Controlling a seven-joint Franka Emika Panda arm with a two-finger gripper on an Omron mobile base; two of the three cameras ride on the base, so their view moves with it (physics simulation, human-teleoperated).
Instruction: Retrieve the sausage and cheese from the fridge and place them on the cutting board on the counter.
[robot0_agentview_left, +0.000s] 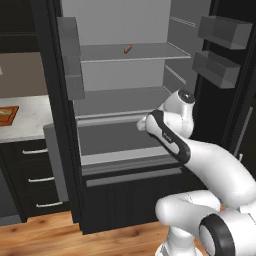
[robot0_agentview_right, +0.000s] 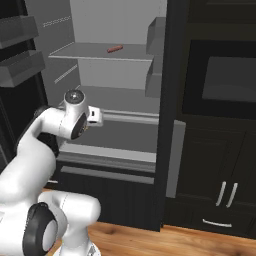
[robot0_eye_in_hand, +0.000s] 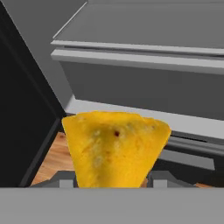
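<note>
Currently the fridge (robot0_agentview_left: 125, 100) is standing with both upper doors swung open, its pale grey shelves showing in both base views. The sausage (robot0_agentview_left: 128, 49) is lying on the upper shelf (robot0_agentview_left: 150, 52), toward the middle, well apart from the arm; the right base view is showing it at the same spot (robot0_agentview_right: 114, 49). The arm is reaching in front of the lower part of the open compartment, with the wrist sitting just before the shelf edges.

In the hand view the cheese (robot0_eye_in_hand: 114, 148) is sitting between the jaws, point down and broad edge up, a bright yellow wedge with the two dark fingertips (robot0_eye_in_hand: 65, 181) flanking its lower sides. The jaws are pinching the cheese.

Off to the left in the left base view, the cutting board (robot0_agentview_left: 7, 115) is resting on the marble worktop (robot0_agentview_left: 30, 120), partly cut by the frame edge.
</note>
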